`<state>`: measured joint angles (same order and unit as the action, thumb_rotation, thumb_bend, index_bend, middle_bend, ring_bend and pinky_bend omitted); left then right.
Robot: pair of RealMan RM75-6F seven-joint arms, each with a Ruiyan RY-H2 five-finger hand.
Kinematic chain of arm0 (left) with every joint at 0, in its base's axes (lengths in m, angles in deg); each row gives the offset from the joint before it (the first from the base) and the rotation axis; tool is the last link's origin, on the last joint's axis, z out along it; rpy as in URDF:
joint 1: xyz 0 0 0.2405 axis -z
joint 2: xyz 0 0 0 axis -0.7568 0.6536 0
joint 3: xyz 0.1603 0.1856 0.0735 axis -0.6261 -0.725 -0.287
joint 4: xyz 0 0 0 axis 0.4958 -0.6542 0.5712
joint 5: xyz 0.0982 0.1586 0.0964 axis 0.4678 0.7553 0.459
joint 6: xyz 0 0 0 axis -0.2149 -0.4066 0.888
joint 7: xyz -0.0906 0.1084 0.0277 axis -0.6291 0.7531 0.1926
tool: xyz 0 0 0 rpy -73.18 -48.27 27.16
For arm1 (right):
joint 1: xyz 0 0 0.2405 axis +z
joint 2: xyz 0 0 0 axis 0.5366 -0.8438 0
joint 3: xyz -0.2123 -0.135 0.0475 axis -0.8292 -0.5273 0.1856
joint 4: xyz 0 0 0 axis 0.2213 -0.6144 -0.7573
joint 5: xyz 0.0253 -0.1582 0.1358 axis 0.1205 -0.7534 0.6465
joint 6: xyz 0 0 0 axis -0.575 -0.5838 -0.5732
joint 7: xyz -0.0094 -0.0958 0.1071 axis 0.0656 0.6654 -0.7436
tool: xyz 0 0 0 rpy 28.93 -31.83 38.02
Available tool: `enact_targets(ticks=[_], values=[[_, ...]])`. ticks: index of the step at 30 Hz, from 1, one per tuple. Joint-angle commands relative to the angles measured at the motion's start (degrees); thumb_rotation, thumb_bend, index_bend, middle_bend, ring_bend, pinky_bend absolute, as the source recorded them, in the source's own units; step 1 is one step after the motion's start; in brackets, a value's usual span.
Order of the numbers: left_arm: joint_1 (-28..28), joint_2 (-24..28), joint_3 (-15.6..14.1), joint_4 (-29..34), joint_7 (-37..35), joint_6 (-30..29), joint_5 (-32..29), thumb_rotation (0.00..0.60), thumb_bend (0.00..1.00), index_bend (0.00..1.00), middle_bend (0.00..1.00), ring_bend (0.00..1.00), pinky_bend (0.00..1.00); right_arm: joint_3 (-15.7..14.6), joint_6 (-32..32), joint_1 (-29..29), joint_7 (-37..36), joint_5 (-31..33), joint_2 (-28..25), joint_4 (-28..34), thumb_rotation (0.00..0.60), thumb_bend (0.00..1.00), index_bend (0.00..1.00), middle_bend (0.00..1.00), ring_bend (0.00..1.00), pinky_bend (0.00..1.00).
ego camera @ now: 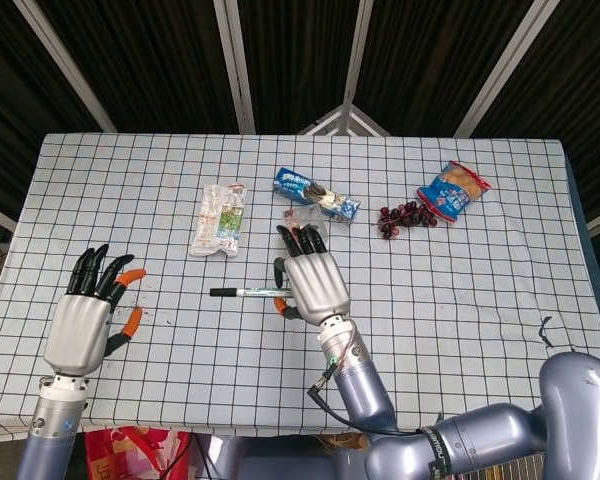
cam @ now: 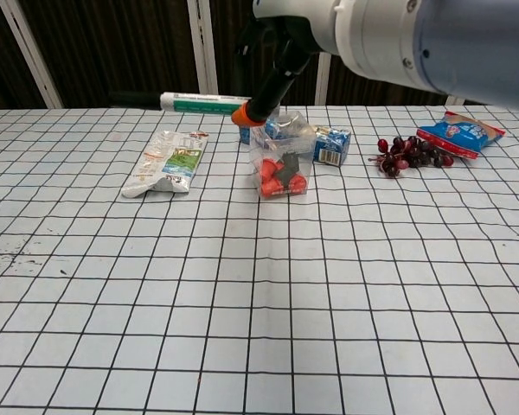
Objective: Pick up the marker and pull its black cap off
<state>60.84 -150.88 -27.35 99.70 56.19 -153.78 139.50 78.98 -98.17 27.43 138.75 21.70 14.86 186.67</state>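
Note:
The marker [ego camera: 248, 293] is a slim white and green pen with a black cap [ego camera: 220, 292] on its left end. My right hand [ego camera: 312, 285] grips it by the right end and holds it level above the table. In the chest view the marker [cam: 206, 103] hangs high, its black cap [cam: 135, 98] pointing left, with my right hand [cam: 278, 54] over its right end. My left hand [ego camera: 86, 314] is raised at the left with its fingers spread and nothing in it. It stays well apart from the cap.
A clear snack packet [ego camera: 220, 218] lies left of centre. Behind are a blue cookie packet [ego camera: 317, 196], dark grapes [ego camera: 405, 216] and a blue chip bag [ego camera: 452, 190]. A small clear box with red pieces [cam: 278, 169] stands beneath my right hand.

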Motion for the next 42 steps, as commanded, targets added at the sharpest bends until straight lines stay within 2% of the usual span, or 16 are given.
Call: enact_targets(ticks=[1, 14, 42], values=[[0.89, -1.5, 0.34, -0.57, 1.17, 0.5, -0.37, 0.6, 0.49, 0.32, 0.18, 0.0, 0.01, -0.05, -0.59, 0.95, 0.05, 0.55, 0.95, -0.38, 0.6, 0.36, 0.75, 0.07, 0.06, 0.0], [3.36, -6.07, 0.1, -1.33, 3.87, 1.92, -0.48, 0.6, 0.49, 0.33, 0.19, 0.0, 0.01, 0.38, -1.5, 3.42, -0.95, 2.37, 2.9, -2.1, 0.6, 0.36, 0.75, 0.07, 0.06, 0.0], [5.8, -9.91, -0.04, -4.18, 4.02, 2.34, -1.31, 0.6, 0.49, 0.39, 0.21, 0.0, 0.01, 0.13, -1.74, 6.13, -2.32, 3.6, 3.86, -3.31, 0.6, 0.36, 0.75, 0.07, 0.06, 0.0]])
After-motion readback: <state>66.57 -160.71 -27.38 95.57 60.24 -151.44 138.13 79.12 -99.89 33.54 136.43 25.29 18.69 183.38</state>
